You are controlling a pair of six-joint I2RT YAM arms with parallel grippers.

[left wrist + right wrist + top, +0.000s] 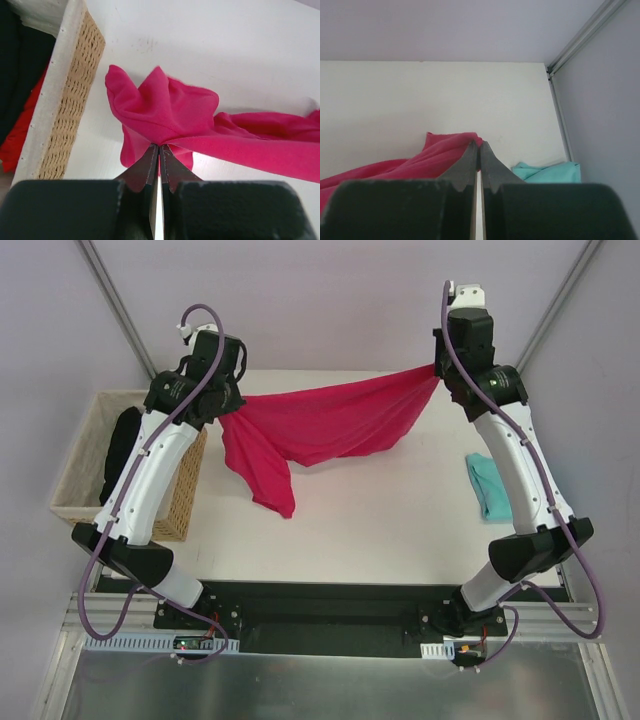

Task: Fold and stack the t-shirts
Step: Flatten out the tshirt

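Crimson-pink t-shirt [330, 425] stretched between the left gripper [159, 146] and right gripper [478, 144], each pair of jaws pinching its cloth (teal t-shirt [550, 172] lies right of the right jaws).

**A robot test cell in a lab**

Pale lilac-grey wall panels [330, 300] are closing in behind and beside the left pincer [228, 412] and right pincer [438, 373], with silver aluminium frame struts [113, 300] running up the corners. Below the pincers a flat white tabletop [380, 530] is lying. Nearer than both, a black metal base plate [330, 605] is carrying two white-and-black robot arms [150, 480], with purple cables [200, 307] looping off them.
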